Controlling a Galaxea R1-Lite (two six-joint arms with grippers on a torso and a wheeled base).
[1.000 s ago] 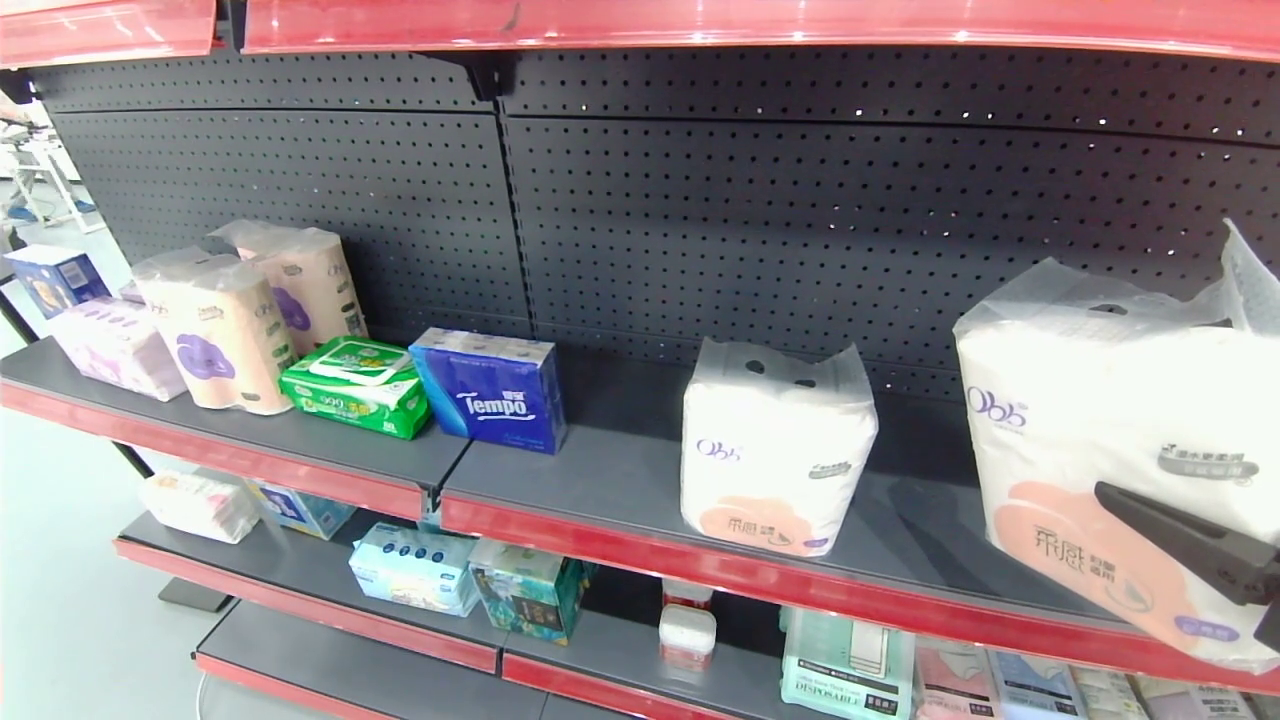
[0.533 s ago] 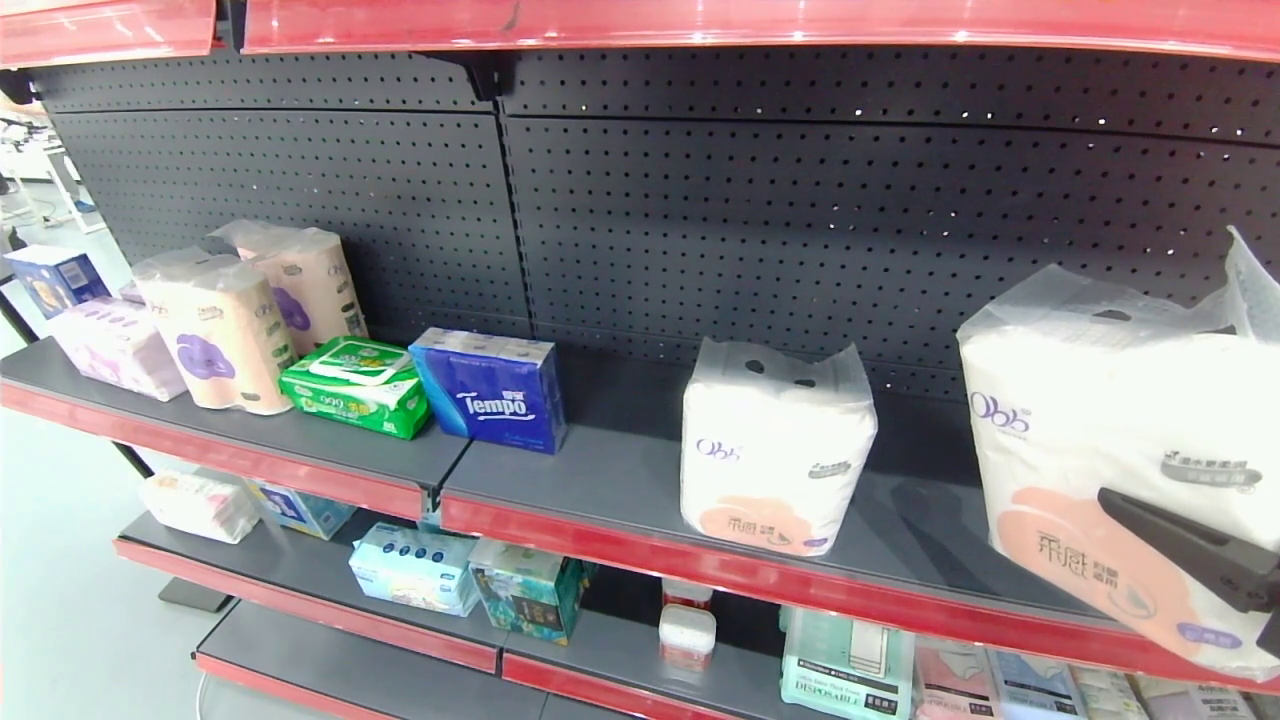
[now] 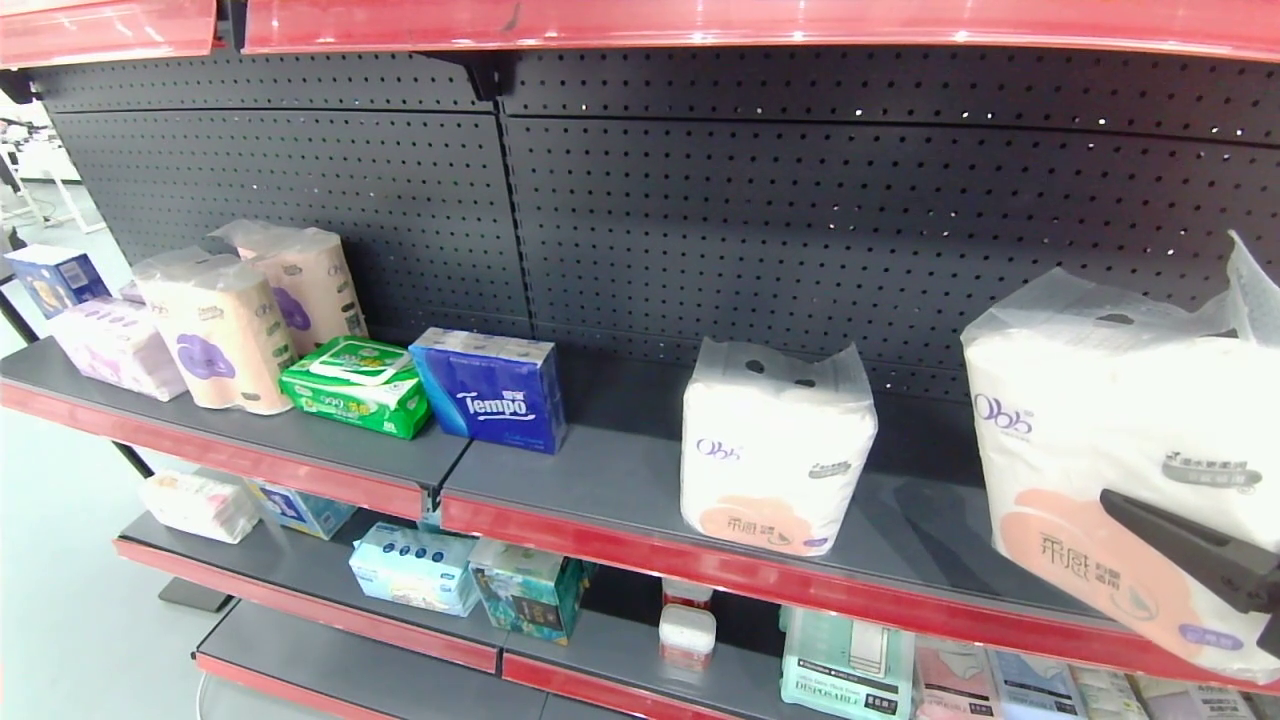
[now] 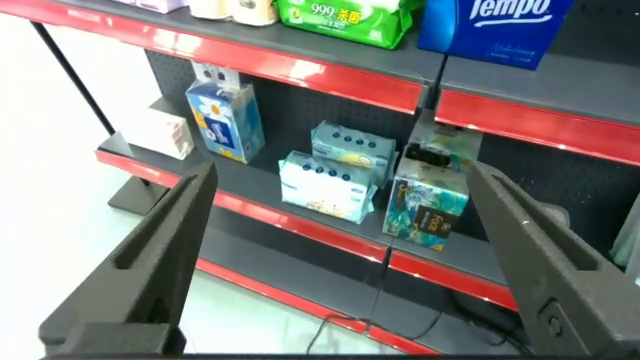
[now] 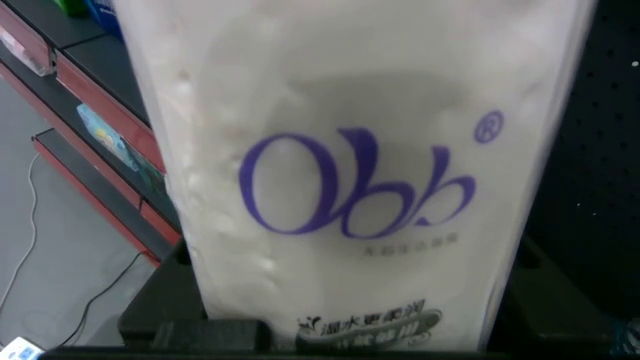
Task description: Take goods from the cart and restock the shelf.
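A pale, glossy floor (image 3: 50, 600) spreads below a black pegboard wall (image 3: 800, 220).

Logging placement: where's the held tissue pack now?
Head view, far right: tissue pack in the right pincer, at the middle shelf front, right of the matching shelved pack.

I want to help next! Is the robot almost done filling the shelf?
One white pack already stands on the shelf. The right gripper holds a second pack at the shelf's right end, seemingly not set down yet. The left gripper is open and empty. Left: put that pack down. How many more goods wait, I cannot tell.
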